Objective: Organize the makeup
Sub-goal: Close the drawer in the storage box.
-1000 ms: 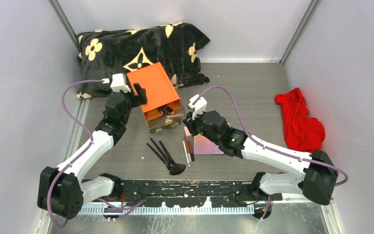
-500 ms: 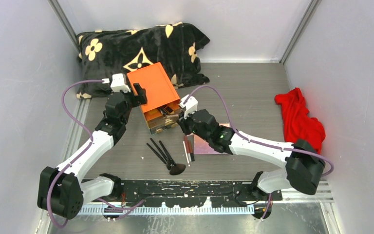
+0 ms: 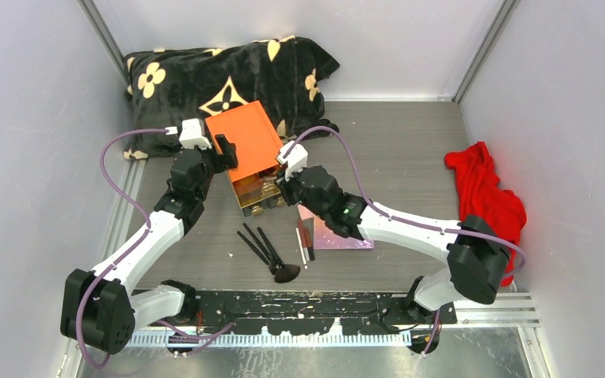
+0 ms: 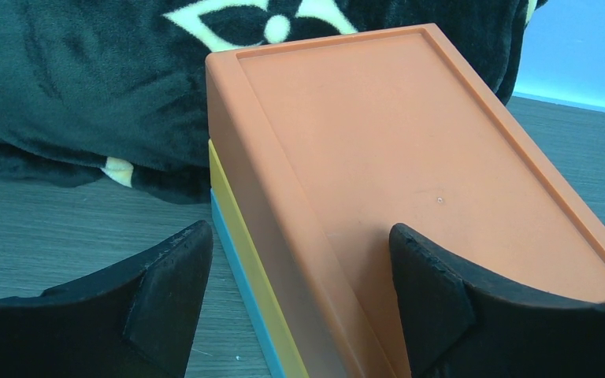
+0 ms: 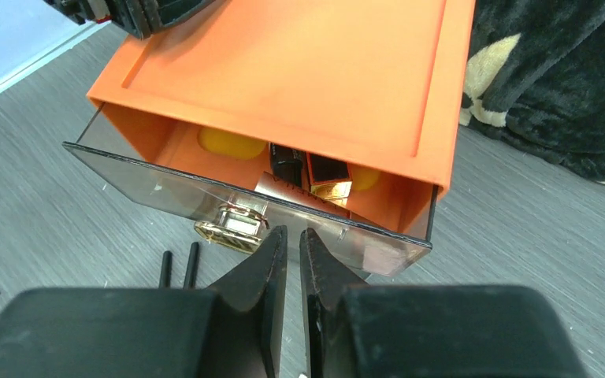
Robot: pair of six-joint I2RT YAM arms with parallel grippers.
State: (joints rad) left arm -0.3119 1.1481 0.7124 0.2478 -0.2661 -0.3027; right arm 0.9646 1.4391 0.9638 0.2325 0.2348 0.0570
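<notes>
Straddling the rectangular orange plastic box point(image 4: 378, 118), your left pincer point(image 4: 298, 244) stood spread wide; your right pincer point(image 5: 293, 244), pinched almost together on nothing, was pushing the clear drawer shut by its front, beside the gold handle point(image 5: 232, 224). The black-handled brushes point(image 3: 264, 250), slim pencils point(image 3: 303, 241) and shiny pink palette point(image 3: 340, 236) lay on the bench point(image 3: 410, 150) just beside. A careless shove could have slid the box or jammed the drawer.
</notes>
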